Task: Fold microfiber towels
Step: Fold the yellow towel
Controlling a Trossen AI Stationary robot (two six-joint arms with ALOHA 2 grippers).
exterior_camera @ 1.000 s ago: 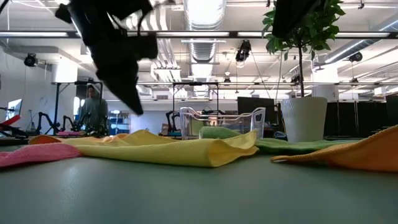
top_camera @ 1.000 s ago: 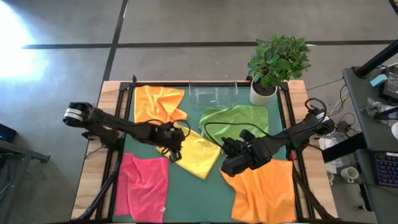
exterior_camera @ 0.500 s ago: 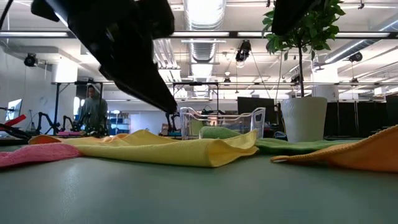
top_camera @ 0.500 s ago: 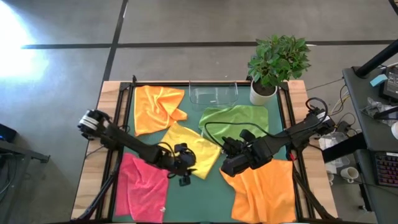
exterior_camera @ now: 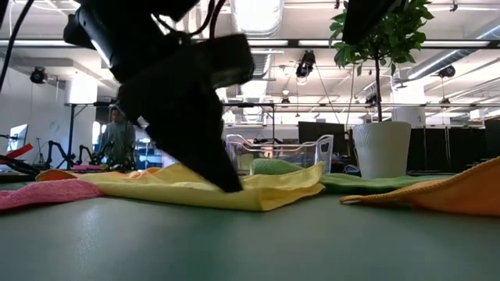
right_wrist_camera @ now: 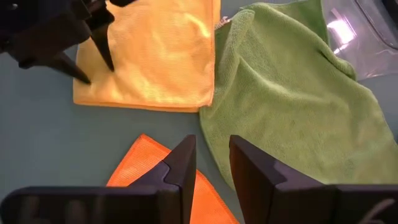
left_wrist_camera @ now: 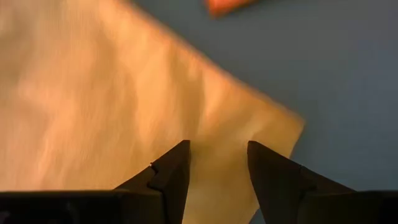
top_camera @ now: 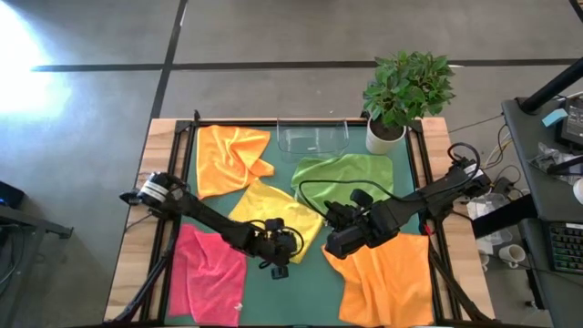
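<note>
The left claw [top_camera: 280,265] hangs low over the near corner of the yellow towel [top_camera: 278,213], its 2 fingers [left_wrist_camera: 172,176] parted with a gap between them and nothing held; the tips stand right at the cloth's edge, and in the low view they reach down to the towel, though contact cannot be told for sure. The right claw [top_camera: 330,215] waits just right of the yellow towel, above the mat [top_camera: 301,292], fingers [right_wrist_camera: 180,167] parted and empty.

Taking the yellow towel as landmark: it lies flat at the middle of the green mat on the bench [top_camera: 127,273], turned like a diamond. 1 orange towel [top_camera: 232,155] lies rumpled at its far left, touching its far corner. The pink towel [top_camera: 211,273] lies at its near left, close beside it. The lime towel [top_camera: 351,178] lies at its right, far side, its edge meeting the yellow one's edge. The 2nd orange towel [top_camera: 392,278] lies at its near right, a strip of bare mat between them, with the right arm crossing over its far edge.

Beyond the lime towel stand a clear plastic bin [top_camera: 312,138] and a potted plant [top_camera: 405,91]. In the low view a person [exterior_camera: 117,139] stands far back in the room
</note>
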